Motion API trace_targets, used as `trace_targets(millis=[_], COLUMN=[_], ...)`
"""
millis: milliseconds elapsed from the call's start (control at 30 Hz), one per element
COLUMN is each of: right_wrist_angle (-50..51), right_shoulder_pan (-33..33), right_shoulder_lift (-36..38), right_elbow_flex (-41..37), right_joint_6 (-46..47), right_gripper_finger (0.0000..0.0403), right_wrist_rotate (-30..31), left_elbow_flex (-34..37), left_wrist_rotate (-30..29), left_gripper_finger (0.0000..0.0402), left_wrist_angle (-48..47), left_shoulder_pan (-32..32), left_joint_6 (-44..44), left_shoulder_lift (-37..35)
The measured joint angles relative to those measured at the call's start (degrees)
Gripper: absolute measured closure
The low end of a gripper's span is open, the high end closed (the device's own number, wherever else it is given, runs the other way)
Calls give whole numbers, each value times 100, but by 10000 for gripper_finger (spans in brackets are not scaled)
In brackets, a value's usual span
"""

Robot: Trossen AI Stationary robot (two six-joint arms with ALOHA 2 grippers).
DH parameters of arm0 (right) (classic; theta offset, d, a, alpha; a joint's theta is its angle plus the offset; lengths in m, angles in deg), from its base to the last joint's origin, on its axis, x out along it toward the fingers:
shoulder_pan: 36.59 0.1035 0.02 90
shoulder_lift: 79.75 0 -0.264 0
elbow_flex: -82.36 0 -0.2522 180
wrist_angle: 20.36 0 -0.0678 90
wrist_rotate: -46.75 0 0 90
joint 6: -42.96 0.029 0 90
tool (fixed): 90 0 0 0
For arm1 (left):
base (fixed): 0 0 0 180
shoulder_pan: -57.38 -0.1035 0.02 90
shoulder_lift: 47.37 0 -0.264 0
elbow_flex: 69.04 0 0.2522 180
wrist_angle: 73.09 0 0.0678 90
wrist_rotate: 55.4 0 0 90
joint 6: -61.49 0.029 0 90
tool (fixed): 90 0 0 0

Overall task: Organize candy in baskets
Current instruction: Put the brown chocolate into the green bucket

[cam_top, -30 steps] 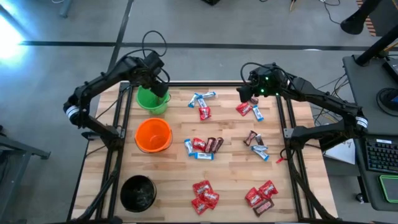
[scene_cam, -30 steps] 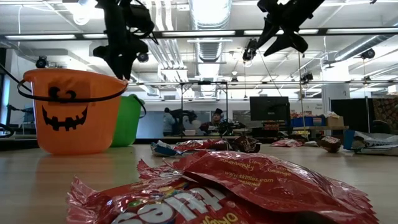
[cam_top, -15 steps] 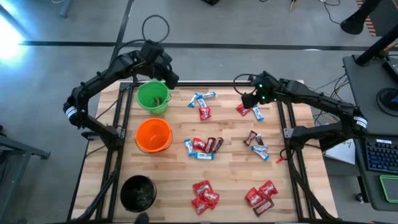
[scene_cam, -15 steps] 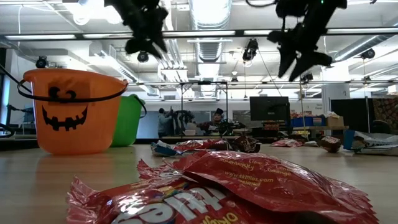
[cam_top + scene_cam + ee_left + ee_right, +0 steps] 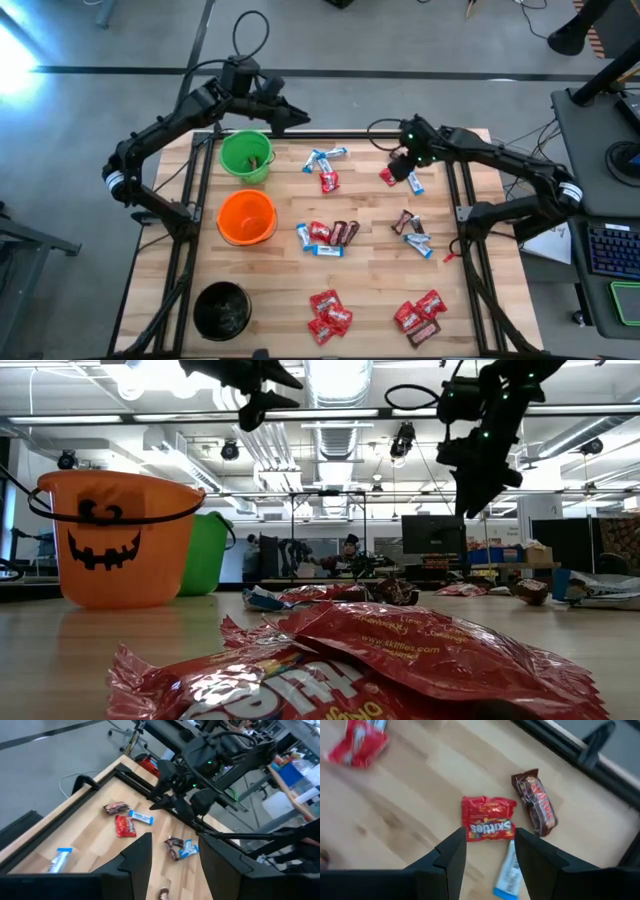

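Candy (image 5: pixel 330 233) lies scattered over the table (image 5: pixel 365 280) from its centre out to five o'clock, and the green (image 5: pixel 245 157), orange (image 5: pixel 246 217) and black (image 5: pixel 222 310) baskets line the nine o'clock edge. My right gripper (image 5: pixel 487 851) hovers open, nothing between its fingers, straight above a red Skittles packet (image 5: pixel 487 818) at about one o'clock on the table; beside it lie a brown bar (image 5: pixel 536 808) and a blue-and-white one (image 5: pixel 507 877). I judge the packet light, soft, crinkly and slippery, so I would pinch it across its flat middle, while my left gripper (image 5: pixel 172 860) waits open and empty high over the eleven o'clock corner.
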Motion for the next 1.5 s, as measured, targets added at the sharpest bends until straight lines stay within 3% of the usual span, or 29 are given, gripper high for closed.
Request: trace_targets(millis=[133, 267, 700, 1133, 1500], right_wrist_angle=[304, 754, 748, 817, 808], right_shoulder_pan=[-80, -364, -1124, -1718, -1775], right_shoulder_lift=[-319, -809, -2146, -2751, -2986], right_elbow_flex=[254, 380, 780, 1134, 1099], right_joint_6=[-707, -776, -748, -693, -937], right_gripper_finger=[248, 248, 251, 253, 252], right_wrist_rotate=[-5, 18, -373, -337, -391], left_elbow_flex=[3, 3, 5, 5, 5], left_wrist_rotate=[-63, -69, 223, 246, 208], left_gripper_finger=[259, 259, 259, 259, 259], left_wrist_angle=[92, 103, 93, 83, 125], left_shoulder_pan=[-2, -21, -322, -625, -691], left_joint_6=[-36, -31, 290, 398, 397], left_shoulder_lift=[0, 0, -2, -7, -9])
